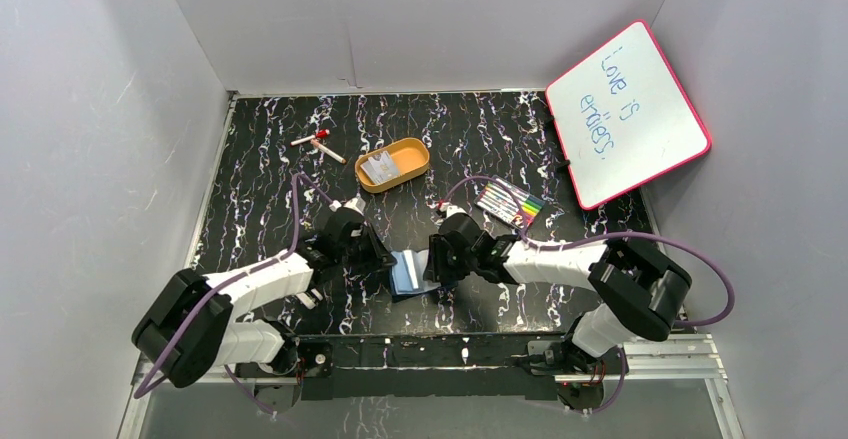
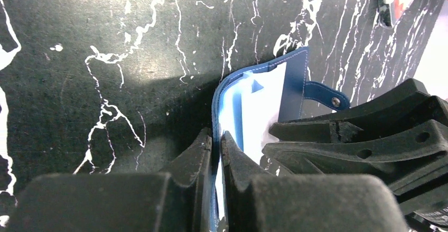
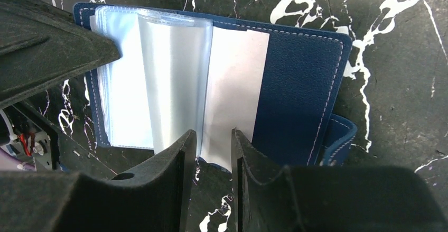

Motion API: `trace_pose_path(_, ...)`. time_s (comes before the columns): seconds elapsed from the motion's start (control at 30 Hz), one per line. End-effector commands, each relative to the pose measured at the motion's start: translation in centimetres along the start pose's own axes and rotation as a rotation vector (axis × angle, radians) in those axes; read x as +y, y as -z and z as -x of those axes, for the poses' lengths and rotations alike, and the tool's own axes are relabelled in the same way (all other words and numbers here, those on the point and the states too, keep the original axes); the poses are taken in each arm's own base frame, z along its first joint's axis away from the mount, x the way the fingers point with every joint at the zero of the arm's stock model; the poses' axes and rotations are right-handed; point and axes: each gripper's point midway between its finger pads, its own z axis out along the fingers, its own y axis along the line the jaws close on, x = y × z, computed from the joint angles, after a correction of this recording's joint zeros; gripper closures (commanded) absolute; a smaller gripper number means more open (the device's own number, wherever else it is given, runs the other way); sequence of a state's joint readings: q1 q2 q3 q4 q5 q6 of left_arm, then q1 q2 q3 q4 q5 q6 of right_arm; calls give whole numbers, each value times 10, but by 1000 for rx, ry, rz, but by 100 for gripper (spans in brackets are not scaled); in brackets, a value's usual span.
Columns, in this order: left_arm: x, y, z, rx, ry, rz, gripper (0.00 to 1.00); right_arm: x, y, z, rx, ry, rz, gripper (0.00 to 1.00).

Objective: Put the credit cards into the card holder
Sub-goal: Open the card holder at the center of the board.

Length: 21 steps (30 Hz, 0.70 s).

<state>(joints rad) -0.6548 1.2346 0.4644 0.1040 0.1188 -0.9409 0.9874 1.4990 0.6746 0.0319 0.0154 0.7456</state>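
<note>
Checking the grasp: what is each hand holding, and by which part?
The left hand pinches the card holder by its cover's edge. The right hand straddles a white sheet's edge inside; a grip cannot be told.

The left arm (image 1: 255, 281) and right arm (image 1: 550, 262) match: white tube-like links between bulky black joint housings. A purple cable (image 1: 296, 214) loops along each. Black bases (image 1: 300, 359) are bolted to a silver rail (image 1: 670, 354). The left tool (image 2: 216, 145) and right tool (image 3: 213, 147) have matte black, wedge-shaped fingers with a grainy moulded surface. Red wires (image 3: 24, 146) show by one wrist.
</note>
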Motion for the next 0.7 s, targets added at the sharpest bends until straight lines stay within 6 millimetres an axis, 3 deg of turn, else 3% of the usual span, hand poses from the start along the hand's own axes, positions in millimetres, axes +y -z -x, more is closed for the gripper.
trace_pose_path(0.0, -2, -3, 4, 0, -49, 2, 88, -10, -7, -6, -4, -28, -8, 61)
trace_pose_path(0.1, -2, 1, 5, -4, -57, 2, 69, -15, -6, -6, -18, -37, -22, 61)
trace_pose_path(0.23, 0, 8, 7, -23, -77, 5, 59, -18, -1, -1, -42, -33, -35, 61)
trace_pose_path(0.33, 1, 10, 8, -28, -77, 11, 60, -18, 1, 0, -46, -27, -38, 61)
trace_pose_path(0.5, -7, 12, 6, -32, -51, -41, 77, -20, 2, -1, -48, -33, -37, 62)
trace_pose_path(0.67, -9, 15, -4, -1, -42, -84, 79, -22, 4, -2, -55, -48, -31, 62)
